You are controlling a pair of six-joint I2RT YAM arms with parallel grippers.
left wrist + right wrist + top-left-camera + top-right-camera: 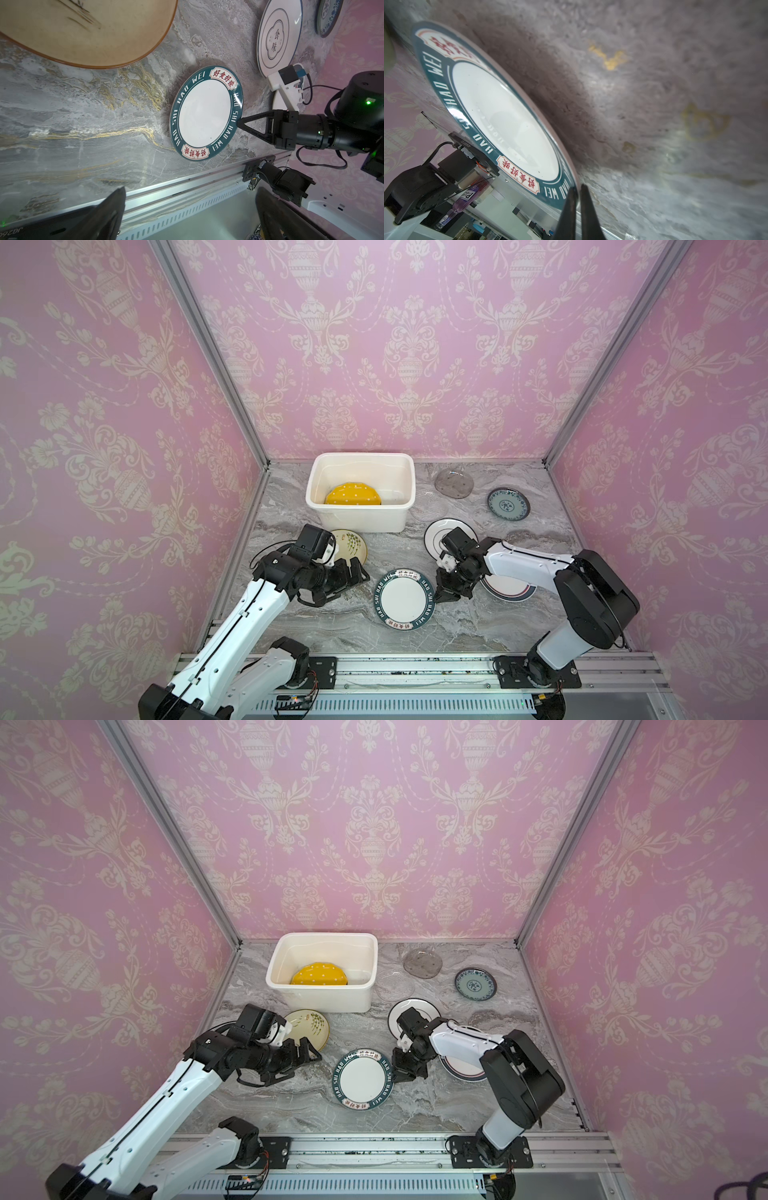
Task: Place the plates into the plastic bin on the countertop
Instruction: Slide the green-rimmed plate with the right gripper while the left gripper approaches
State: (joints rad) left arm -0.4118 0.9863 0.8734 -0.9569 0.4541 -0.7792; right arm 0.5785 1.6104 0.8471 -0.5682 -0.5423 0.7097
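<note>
**Pink wallpaper around a grey marble countertop, with the right gripper closed at a plate's rim.**

In both top views the bin sits at the back edge toward the left corner, with a yellow plate already inside. The round lettered plate lies near the middle front, directly left of the right gripper's closed tips. The left gripper, jaws wide and empty, hovers beside the sprig plate, nearer the bin. Bare marble runs from the lettered plate to the bin's front wall. In the left wrist view the right gripper meets the plate's rim as one point. In the right wrist view the rim runs up to the fingers, but I cannot tell whether they pinch it. The way from the plate into the bin goes back and leftward, over the bin's wall.
</note>
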